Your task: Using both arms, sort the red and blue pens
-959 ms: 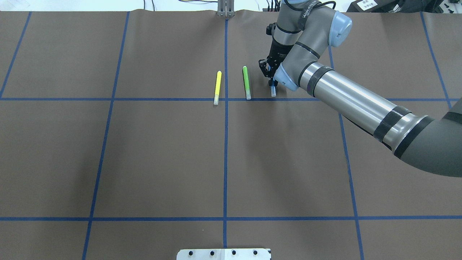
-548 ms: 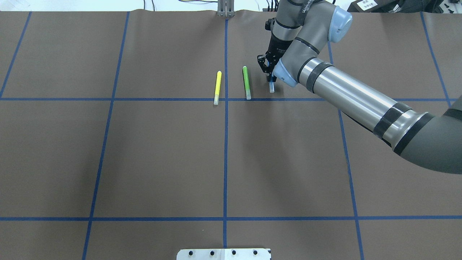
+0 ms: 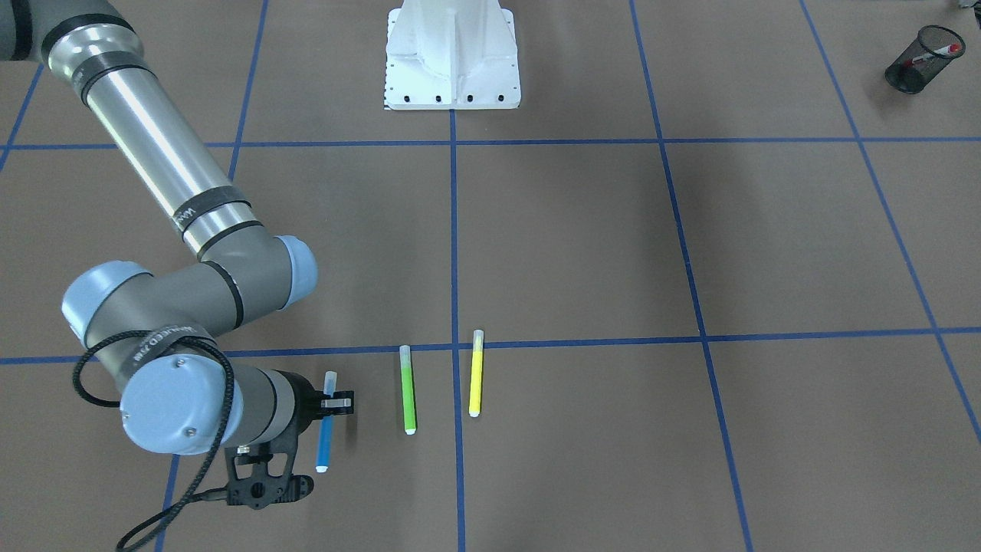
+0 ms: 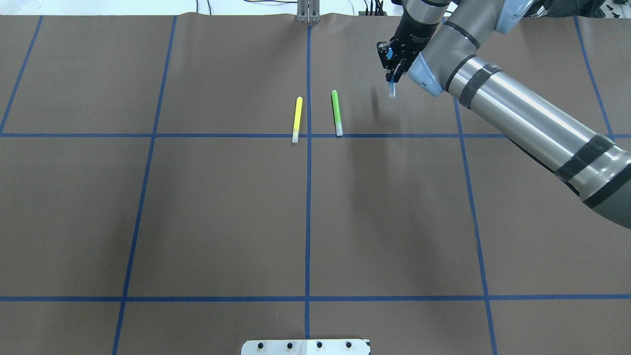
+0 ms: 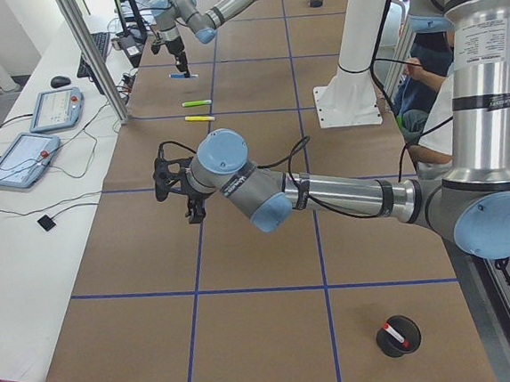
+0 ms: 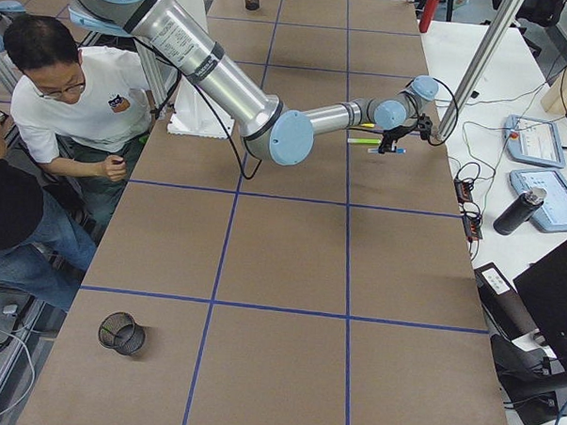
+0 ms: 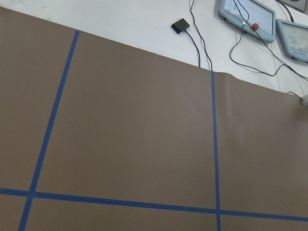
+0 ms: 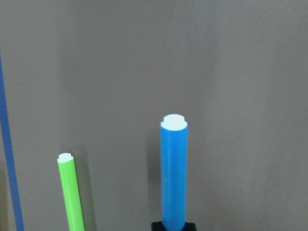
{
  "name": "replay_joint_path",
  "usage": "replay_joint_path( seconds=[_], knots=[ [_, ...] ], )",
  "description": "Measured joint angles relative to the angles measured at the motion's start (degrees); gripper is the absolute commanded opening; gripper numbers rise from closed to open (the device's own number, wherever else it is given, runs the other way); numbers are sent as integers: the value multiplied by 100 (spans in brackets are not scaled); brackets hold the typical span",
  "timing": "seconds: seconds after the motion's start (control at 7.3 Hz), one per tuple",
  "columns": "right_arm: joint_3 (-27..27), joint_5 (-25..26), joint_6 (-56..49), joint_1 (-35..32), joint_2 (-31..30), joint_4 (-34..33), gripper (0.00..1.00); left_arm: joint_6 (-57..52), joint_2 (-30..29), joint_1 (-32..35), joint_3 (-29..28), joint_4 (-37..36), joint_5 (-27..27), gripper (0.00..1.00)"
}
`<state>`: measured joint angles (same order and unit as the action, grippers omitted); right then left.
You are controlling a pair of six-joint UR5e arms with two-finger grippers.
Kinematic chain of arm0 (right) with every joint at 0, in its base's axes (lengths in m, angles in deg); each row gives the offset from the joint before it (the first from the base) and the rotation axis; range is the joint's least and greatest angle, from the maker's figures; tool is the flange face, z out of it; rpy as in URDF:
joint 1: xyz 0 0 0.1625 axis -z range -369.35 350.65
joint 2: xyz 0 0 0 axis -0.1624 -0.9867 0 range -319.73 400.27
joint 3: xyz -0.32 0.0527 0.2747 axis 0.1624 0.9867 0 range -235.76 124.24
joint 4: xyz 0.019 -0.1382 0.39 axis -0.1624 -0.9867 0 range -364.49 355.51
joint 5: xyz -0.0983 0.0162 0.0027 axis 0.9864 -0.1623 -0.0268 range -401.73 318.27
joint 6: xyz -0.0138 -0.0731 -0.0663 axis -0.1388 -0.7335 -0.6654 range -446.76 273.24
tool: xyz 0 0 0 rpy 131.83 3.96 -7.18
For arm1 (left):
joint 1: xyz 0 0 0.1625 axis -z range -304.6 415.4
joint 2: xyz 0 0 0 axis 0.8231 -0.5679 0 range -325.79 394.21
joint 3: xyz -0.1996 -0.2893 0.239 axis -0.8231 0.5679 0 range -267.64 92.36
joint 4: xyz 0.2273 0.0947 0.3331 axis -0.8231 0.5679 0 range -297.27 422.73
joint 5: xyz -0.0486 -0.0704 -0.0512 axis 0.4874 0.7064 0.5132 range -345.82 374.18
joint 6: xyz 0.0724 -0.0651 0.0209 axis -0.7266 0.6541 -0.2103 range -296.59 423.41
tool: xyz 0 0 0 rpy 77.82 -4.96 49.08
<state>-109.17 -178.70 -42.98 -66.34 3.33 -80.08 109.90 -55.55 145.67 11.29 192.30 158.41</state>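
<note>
Aloft, blue pen (image 3: 325,438) between right fingers (image 3: 342,402).

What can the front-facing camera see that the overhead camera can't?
Only the front-facing view shows the black mesh cup with a red-capped white pen inside. Only the overhead view shows the grey metal bracket and black cables at the table's far edge. Both show the slim yellow pen and slim green pen lying side by side, and the right gripper holding the blue pen with a clear cap.
</note>
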Motion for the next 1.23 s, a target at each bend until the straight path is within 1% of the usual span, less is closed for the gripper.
replay_joint_path(
  seconds=[0.14,0.41,0.82,0.96,1.1,1.23],
  knots=[
    [-510,-38,0,-149,-367,-5,0,0,1,-3,-14,-1,0,100],
    [-1664,-70,-4,-360,-1291,-1,0,0,3,-8,-43,-2,0,100],
    [-3471,154,-8,-604,-2893,26,0,0,2,-20,-70,-2,0,100],
    [-3893,219,-22,-688,-3313,42,0,1,-2,-23,-76,-8,0,100],
    [-4118,242,-44,-765,-3542,48,0,0,-5,-25,-85,-19,0,100],
    [-4222,258,-60,-814,-3650,51,0,0,-5,-27,-97,-25,0,100]
  ],
)
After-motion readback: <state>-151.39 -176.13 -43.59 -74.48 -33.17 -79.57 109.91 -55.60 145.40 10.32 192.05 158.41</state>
